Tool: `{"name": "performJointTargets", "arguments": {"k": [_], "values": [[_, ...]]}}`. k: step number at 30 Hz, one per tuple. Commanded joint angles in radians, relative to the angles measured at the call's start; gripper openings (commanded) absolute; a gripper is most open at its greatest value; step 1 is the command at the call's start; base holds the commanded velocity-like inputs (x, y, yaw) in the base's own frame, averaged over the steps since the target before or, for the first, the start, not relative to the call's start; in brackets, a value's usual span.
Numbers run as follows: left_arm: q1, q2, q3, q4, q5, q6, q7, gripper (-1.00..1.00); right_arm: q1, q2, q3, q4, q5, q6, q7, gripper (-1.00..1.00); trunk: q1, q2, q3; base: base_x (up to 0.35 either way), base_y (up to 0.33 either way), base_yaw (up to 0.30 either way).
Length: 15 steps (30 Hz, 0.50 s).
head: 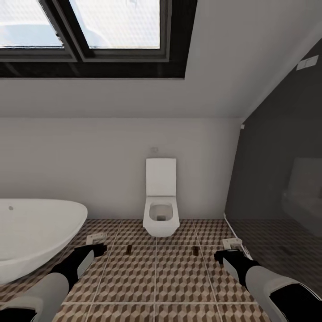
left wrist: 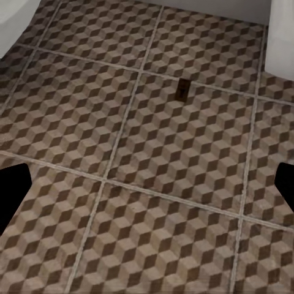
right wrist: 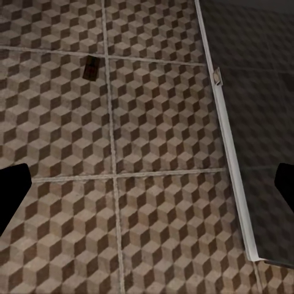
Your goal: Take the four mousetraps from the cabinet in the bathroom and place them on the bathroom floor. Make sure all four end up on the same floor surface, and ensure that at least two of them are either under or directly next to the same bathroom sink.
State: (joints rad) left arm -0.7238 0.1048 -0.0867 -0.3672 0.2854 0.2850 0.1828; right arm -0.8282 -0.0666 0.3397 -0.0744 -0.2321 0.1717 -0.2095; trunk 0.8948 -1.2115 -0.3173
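Two mousetraps are lying on the floor (head: 156, 277) in front of the toilet (head: 161, 197): one (head: 129, 249) nearer the bathtub (head: 36, 232), the other (head: 196, 251) nearer the glass partition (head: 277, 188), well apart. Each is also showing in a wrist view, (left wrist: 182, 89) and (right wrist: 92, 67).

The left pincer (head: 91, 251) and right pincer (head: 226, 256) are hanging low over the tiles, both spread wide and carrying nothing.

Judging from this, the risk is placement: no sink is showing near these traps, so they may be failing the sink condition. The traps are also tiny and flat, so the base could be rolling over them, or the pincers slipping on any regrasp.
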Motion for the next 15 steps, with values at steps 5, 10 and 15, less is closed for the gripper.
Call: {"name": "performJointTargets", "arguments": {"k": [5, 10, 15], "values": [[0.000, 0.004, -0.008, 0.022, 0.011, 0.006, 0.007, 1.00, 0.007, -0.002, 0.009, 0.010, -0.007, 0.006, -0.003, 1.00, -0.019, 0.035, 0.015, 0.000, 0.000, 0.000], [0.000, 0.013, -0.008, 0.108, 0.013, 0.005, 0.007, 1.00, 0.008, -0.007, 0.008, 0.064, -0.012, 0.006, 0.004, 1.00, -0.038, 0.070, 0.030, 0.000, 0.000, 0.000], [0.000, 0.013, -0.008, 0.188, 0.015, -0.001, 0.007, 1.00, 0.006, -0.008, 0.008, 0.092, -0.011, 0.006, 0.015, 1.00, -0.058, 0.105, 0.046, 0.000, 0.000, 0.000]]}}
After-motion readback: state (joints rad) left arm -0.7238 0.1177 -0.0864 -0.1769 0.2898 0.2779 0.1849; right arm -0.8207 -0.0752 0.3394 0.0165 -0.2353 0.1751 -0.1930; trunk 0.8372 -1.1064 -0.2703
